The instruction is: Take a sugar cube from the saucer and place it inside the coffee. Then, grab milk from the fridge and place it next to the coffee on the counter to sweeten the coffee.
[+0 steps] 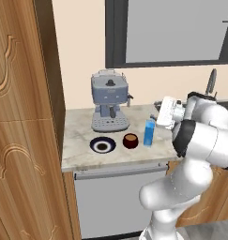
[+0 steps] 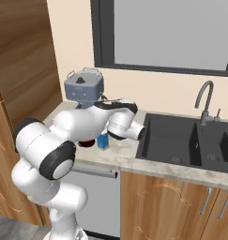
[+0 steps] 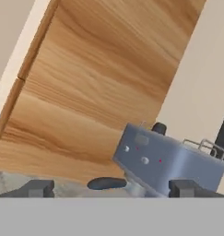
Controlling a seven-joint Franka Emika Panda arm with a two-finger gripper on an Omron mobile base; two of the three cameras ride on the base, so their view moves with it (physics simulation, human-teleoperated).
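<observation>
The blue milk carton (image 1: 149, 132) stands upright on the marble counter (image 1: 80, 136), just right of the dark red-brown coffee cup (image 1: 130, 140). Left of the cup lies the saucer (image 1: 102, 145), its centre dark. The sugar cube is hidden from me and the fridge is out of view. My gripper (image 1: 155, 113) hovers above and slightly right of the carton, apart from it. In the hand view the gripper (image 3: 113, 188) is open, its fingertips (image 3: 39, 188) spread wide with nothing between them. From the right base view my arm covers part of the cup (image 2: 88, 143) beside the carton (image 2: 103, 140).
A grey-blue espresso machine (image 1: 110, 101) stands at the back of the counter behind the saucer. A tall wooden cabinet (image 1: 21, 117) walls the left side. To the right are a black sink (image 2: 181, 138) and a faucet (image 2: 204, 101). A window sits above.
</observation>
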